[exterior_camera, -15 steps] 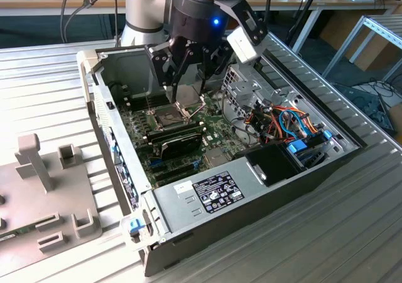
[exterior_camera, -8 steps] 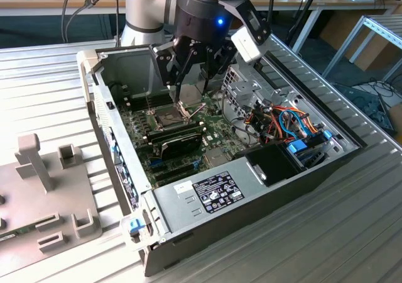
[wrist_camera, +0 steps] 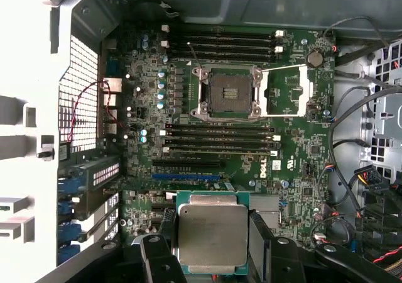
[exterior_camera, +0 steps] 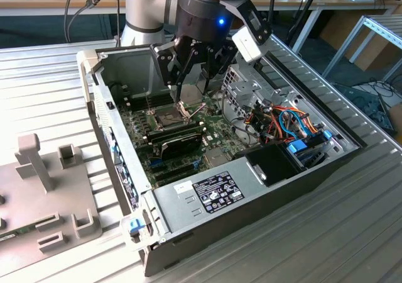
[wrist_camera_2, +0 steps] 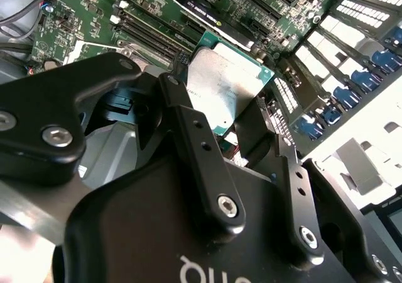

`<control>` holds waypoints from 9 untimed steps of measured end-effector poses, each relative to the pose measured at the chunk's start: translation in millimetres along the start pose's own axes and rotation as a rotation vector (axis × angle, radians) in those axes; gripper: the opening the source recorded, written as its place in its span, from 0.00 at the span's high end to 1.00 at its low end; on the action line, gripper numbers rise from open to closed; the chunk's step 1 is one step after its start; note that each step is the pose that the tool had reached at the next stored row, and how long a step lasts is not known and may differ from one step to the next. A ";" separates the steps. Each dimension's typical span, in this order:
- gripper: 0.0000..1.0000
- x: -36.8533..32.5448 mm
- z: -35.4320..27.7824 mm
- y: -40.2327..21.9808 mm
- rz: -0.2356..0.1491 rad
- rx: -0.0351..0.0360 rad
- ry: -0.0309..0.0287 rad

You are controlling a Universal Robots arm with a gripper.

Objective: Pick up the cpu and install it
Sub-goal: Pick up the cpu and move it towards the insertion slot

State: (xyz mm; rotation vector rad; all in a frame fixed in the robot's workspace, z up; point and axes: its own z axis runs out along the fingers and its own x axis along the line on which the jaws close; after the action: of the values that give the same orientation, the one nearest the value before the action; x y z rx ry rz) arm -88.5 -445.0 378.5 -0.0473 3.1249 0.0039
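I'm gripping the cpu point(wrist_camera: 212, 236) by its edges. The gripper point(exterior_camera: 196, 80) is closed on it, fingers point(wrist_camera_2: 188, 122) pinching either side. The open socket point(wrist_camera: 227, 93) is lying below and ahead of the fingertips, well apart from the cpu. I'm watching the tilt closely — coming down skewed or misaligned risks bending the socket contacts, or clipping the memory slots point(wrist_camera: 220, 139) lying between.

Open metal computer case point(exterior_camera: 125, 69) lying on ribbed metal tabletop point(exterior_camera: 326, 245). Green motherboard point(wrist_camera: 295, 163) lying inside case. Black hand point(exterior_camera: 193, 89) hanging over board, clamping small square silver-grey cpu point(wrist_camera: 210, 233) between fingers point(wrist_camera: 157, 258), apart from square open socket point(wrist_camera: 227, 93). Grey fixture plate point(exterior_camera: 38, 195) sitting at exterior view's left of case.
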 end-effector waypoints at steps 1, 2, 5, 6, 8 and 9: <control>0.45 0.0 0.0 0.0 0.000 0.0000 0.0001; 0.45 0.0 0.0 0.1 0.000 0.0000 0.0000; 0.45 -0.1 0.6 1.7 0.000 0.0000 0.0000; 0.45 -0.1 0.9 2.6 0.000 -0.0001 0.0000; 0.45 -0.2 1.6 5.3 0.000 -0.0002 -0.0001; 0.45 -0.5 3.4 17.2 0.000 -0.0002 0.0000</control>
State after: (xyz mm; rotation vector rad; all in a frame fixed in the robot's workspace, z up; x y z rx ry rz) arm -88.5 -427.8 375.2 -0.0474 3.1249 0.0041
